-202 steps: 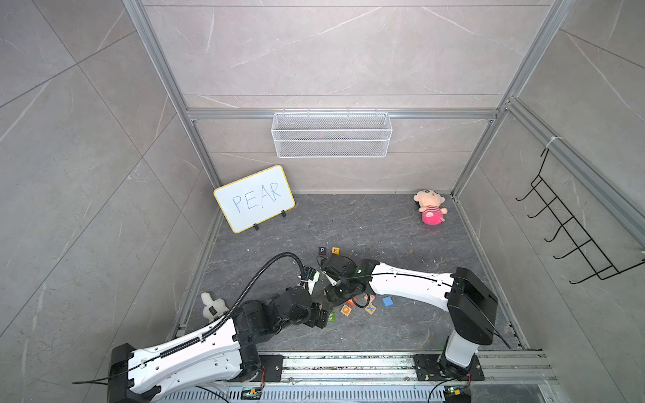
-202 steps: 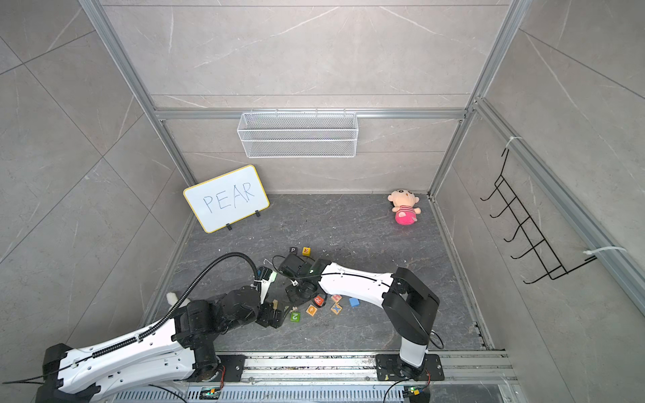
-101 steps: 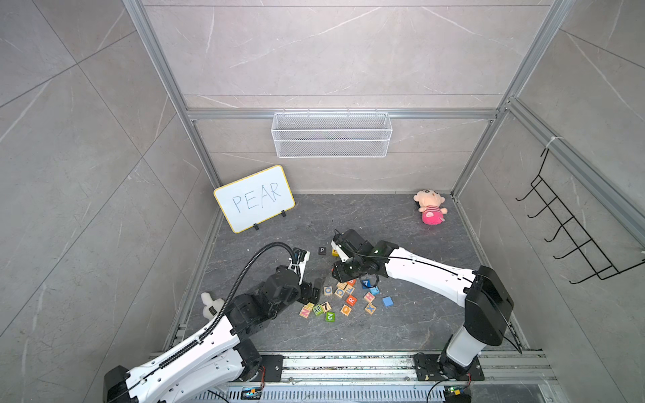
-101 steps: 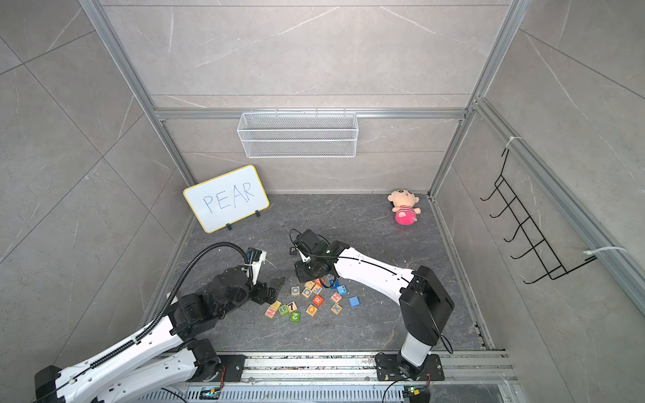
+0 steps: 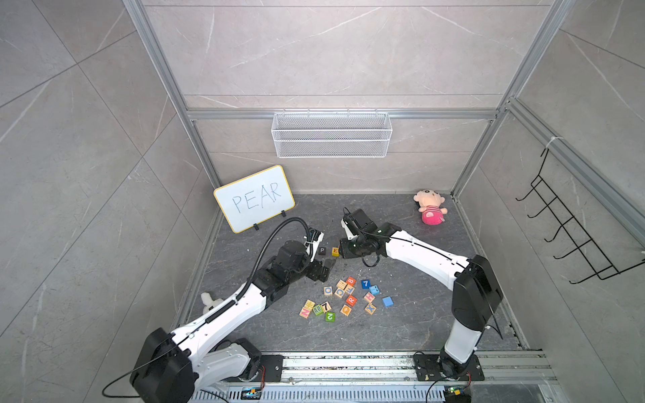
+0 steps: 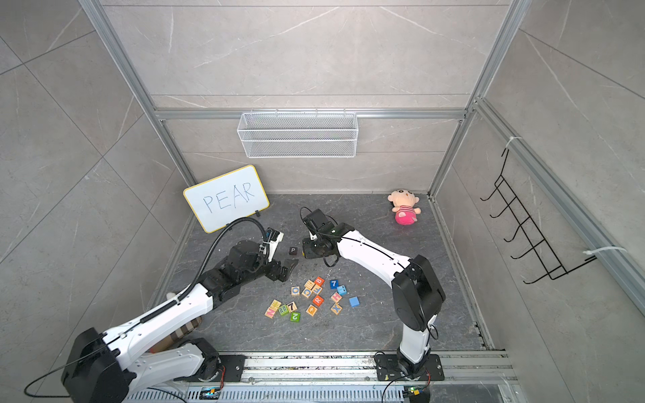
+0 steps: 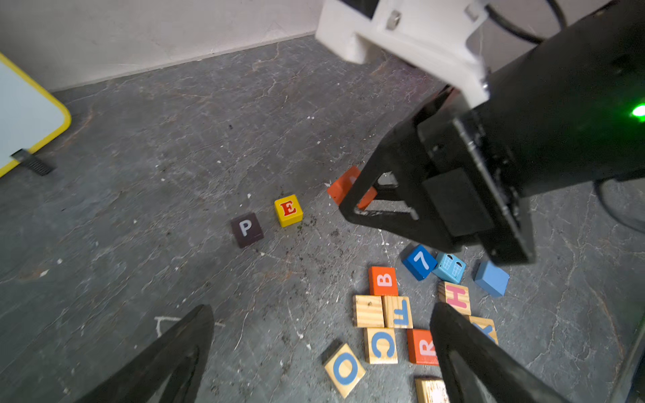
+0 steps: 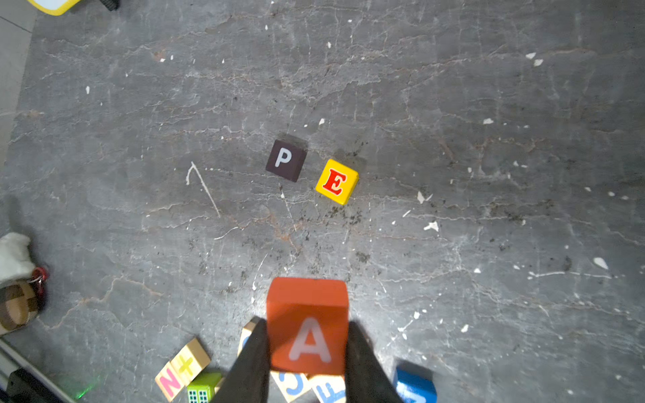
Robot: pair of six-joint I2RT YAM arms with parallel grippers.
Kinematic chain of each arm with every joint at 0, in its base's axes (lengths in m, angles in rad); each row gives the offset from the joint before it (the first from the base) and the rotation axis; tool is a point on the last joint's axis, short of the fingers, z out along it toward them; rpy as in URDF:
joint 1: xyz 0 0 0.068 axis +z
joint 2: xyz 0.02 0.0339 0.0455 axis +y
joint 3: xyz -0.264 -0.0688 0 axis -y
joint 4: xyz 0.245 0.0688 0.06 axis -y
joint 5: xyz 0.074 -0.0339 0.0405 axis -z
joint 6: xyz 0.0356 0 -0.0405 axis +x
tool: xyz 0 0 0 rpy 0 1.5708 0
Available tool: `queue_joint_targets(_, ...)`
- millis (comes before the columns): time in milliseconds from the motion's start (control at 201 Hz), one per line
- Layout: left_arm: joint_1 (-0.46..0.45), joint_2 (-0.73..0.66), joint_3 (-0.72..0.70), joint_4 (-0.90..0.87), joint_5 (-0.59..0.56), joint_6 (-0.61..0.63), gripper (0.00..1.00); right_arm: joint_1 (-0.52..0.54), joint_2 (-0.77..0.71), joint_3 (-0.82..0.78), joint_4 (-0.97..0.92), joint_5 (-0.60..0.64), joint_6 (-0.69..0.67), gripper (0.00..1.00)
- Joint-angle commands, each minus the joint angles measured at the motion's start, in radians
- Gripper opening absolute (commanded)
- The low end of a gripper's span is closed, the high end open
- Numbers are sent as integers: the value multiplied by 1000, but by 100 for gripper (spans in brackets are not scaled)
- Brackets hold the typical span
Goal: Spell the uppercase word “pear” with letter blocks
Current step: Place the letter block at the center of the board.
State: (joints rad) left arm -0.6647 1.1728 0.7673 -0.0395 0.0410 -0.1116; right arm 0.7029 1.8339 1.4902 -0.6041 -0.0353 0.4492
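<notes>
The black P block (image 5: 322,250) (image 8: 286,159) and the yellow E block (image 5: 335,251) (image 8: 336,181) lie side by side on the dark floor. My right gripper (image 8: 307,328) (image 5: 343,249) is shut on the orange-red A block (image 8: 307,324) (image 7: 340,185), just right of the E and well above the floor. The orange-red R block (image 5: 351,299) (image 7: 420,347) lies in the loose pile. My left gripper (image 7: 321,308) (image 5: 326,268) hangs open and empty between the P block and the pile.
Several other letter, number and blue blocks (image 5: 343,298) are scattered in front. A whiteboard reading PEAR (image 5: 254,199) leans at the back left. A pink plush doll (image 5: 430,211) lies at the back right, and a wire basket (image 5: 331,134) hangs on the back wall.
My right gripper has come off the pile with the A block and carried it back beside the E. The left gripper has also drawn back from the pile, still open.
</notes>
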Motion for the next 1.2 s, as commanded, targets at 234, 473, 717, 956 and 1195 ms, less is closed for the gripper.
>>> queue_joint_targets(234,52,122,30,154,158,45,99,-55,132,68,-49,28,13,33)
queue_joint_targets(473,59,149,5,194,176,46,99,-75,197,102,-49,33,36,33)
queue_joint_targets(717,60,178,-10,227,187,54,99,-79,263,143,-79,80,33,33)
queue_joint_targets(956,60,198,-9,238,209,31,99,-80,311,184,-89,110,38,33)
queue_joint_targets(1195,58,188,-20,249,209,22,99,-80,358,227,-117,132,42,33)
